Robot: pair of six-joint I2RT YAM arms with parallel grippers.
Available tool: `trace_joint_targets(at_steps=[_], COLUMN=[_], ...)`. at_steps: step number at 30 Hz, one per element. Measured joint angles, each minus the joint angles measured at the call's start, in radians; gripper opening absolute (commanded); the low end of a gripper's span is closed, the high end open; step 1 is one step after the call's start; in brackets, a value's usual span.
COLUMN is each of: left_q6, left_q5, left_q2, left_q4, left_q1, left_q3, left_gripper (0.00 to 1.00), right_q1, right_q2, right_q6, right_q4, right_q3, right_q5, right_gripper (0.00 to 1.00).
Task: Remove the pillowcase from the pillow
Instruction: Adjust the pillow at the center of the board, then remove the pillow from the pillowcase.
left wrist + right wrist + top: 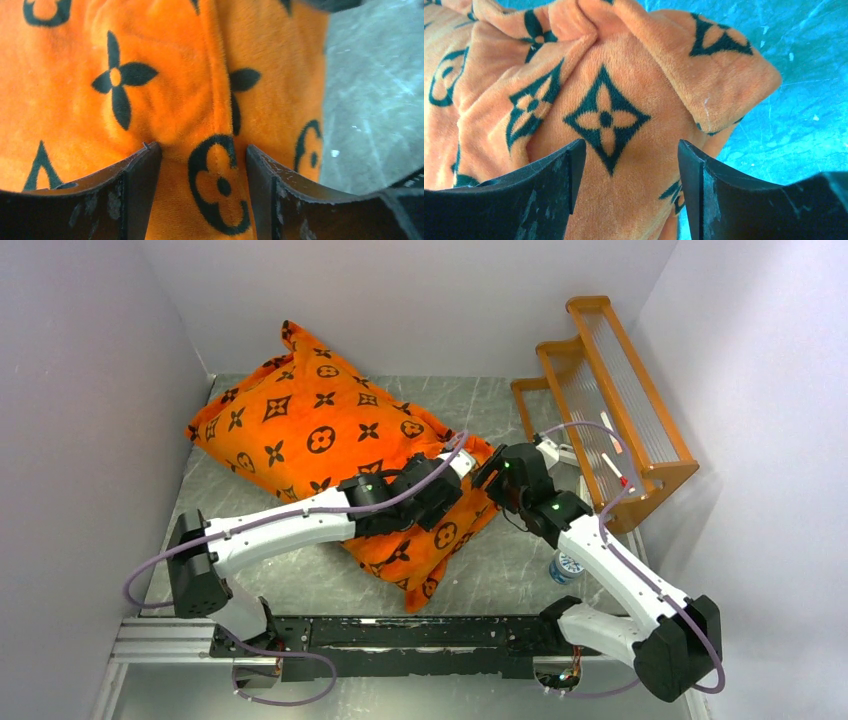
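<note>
The orange pillowcase (320, 430) with dark flower motifs lies plump across the middle of the table and covers the pillow completely, so no white cushion shows. My left gripper (452, 480) rests on its right end; in the left wrist view the gripper (204, 150) is open, with a seam of the pillowcase (165, 75) between its fingers. My right gripper (492, 475) is beside it at the same end. In the right wrist view it (631, 145) is open over a folded corner of the pillowcase (634, 75), with the fabric lying flat between its fingers.
An orange wooden rack (610, 390) stands at the back right with small white items in it. A small plastic bottle (567, 565) stands by the right arm. Grey walls close in the table (300, 570) on the left, back and right.
</note>
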Motion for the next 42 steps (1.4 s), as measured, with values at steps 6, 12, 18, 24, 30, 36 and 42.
trace_joint_targets(at_steps=[6,12,18,24,30,36,42], left_q6=[-0.038,-0.068,-0.079,-0.079,-0.084,-0.048,-0.039], left_q5=[-0.115,-0.175,-0.089,0.093,0.214,0.328,0.388], left_q2=[0.006,-0.015,-0.027,-0.093,-0.132,-0.159,-0.163], left_q4=[-0.019,-0.021,0.008,0.068,0.103,0.128,0.142], left_q1=[-0.002,0.019,0.113,0.221,0.271,0.284,0.284], left_q3=[-0.001,-0.006,-0.027,-0.097,-0.134,-0.154,-0.174], left_gripper=[0.35,0.18,0.06,0.05,0.05,0.25,0.5], right_q1=[0.0,-0.001,-0.001,0.001,0.022,0.022,0.021], right_q2=[-0.016,-0.019,-0.029,-0.002,0.107,0.212,0.214], right_q6=[-0.005,-0.041,-0.06,-0.1,-0.112,-0.119,-0.1], right_q4=[-0.003,0.016,0.078,0.155,0.186,0.201,0.239], right_q3=[0.0,0.011,0.023,0.058,0.094,0.124,0.144], right_q5=[0.04,-0.029,-0.134,-0.297,-0.416,-0.481,-0.494], right_gripper=[0.67,0.71,0.75,0.72,0.58,0.64,0.66])
